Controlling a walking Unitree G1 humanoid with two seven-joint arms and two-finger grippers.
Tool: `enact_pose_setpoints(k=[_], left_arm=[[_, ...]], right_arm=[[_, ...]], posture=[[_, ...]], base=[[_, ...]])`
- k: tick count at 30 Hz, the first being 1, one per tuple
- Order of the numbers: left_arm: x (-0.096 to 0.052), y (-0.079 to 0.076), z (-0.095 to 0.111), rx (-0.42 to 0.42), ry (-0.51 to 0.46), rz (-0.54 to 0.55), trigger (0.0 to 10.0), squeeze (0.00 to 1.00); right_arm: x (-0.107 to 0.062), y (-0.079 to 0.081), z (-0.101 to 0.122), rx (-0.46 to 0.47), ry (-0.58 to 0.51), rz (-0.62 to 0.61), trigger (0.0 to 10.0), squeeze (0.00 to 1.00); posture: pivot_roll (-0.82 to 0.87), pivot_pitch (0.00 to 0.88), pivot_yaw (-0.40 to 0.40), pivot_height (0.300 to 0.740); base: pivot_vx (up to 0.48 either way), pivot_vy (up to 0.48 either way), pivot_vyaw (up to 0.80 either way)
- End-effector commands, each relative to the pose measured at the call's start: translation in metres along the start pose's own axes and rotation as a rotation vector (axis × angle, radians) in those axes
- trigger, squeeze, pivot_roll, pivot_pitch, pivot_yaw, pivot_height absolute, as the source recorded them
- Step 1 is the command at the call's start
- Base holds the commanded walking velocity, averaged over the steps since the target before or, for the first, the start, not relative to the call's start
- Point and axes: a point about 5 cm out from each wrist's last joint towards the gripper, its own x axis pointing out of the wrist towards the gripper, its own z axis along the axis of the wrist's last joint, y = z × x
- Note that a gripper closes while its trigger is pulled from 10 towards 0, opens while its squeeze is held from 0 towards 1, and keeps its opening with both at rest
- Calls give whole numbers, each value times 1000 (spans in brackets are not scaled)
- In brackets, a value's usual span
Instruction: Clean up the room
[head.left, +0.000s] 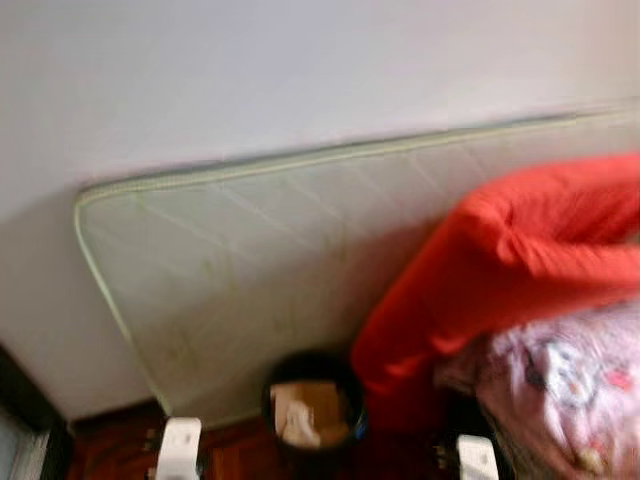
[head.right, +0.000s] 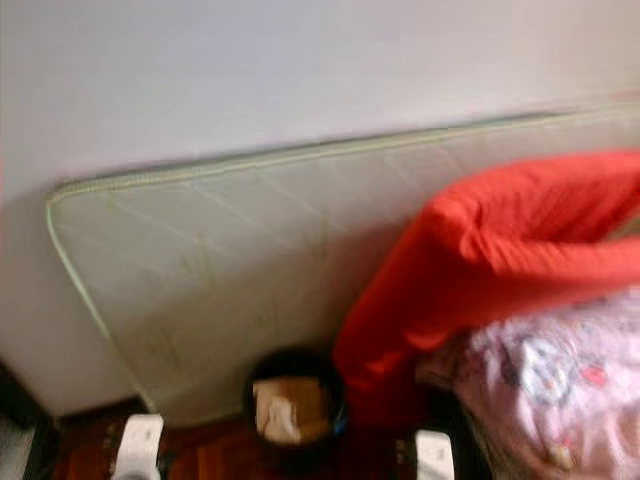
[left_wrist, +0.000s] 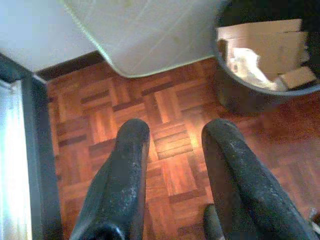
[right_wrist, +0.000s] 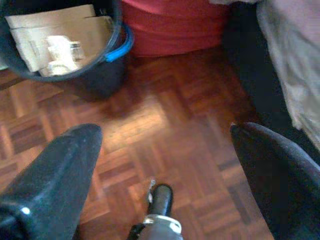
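Note:
A black bin (head.left: 312, 408) stands on the floor against the foot of a leaning mattress, with cardboard and crumpled paper (left_wrist: 265, 52) inside. My left gripper (left_wrist: 175, 132) hangs open over bare parquet, to the left of the bin and short of it, holding nothing. On the bin's other side my right gripper (right_wrist: 162, 132) is open wide above the floor, also with nothing between its fingers. The bin (right_wrist: 65, 45) has a blue handle on the side facing the red blanket. Both arms (head.left: 180, 445) show low at the head view's bottom edge.
A pale mattress (head.left: 280, 270) leans on the white wall. A red blanket (head.left: 500, 270) hangs down to the floor right of the bin, above a pink patterned quilt (head.left: 570, 390) on a bed. A dark door frame (left_wrist: 35, 150) stands at the far left. Parquet floor (right_wrist: 165, 110) lies between.

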Motion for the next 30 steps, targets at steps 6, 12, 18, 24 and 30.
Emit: enact_pose_setpoints(k=[6,12,18,24,30], left_arm=[[-1,1,-4,-50,31,10,10000,0],[0,-1,-6,-77,51,-5,10000,0],[0,1,-6,-84,48,4,10000,0],[-3,6,-14,-88,71,9,10000,0],[-7,10,-27,-71,112,3,10000,0]], right_arm=[[1,5,4,12,-8,10,10000,0],[1,5,4,7,-2,17,10000,0],[1,5,4,4,0,17,10000,0],[1,6,3,0,5,16,10000,0],[1,7,1,15,6,8,10000,0]], posture=[[71,13,-33,740],[72,14,-35,740],[72,15,-35,740],[58,26,-22,740],[36,29,-3,740]], base=[[0,0,0],[0,0,-525],[0,0,-788],[0,0,-788],[0,0,-788]])
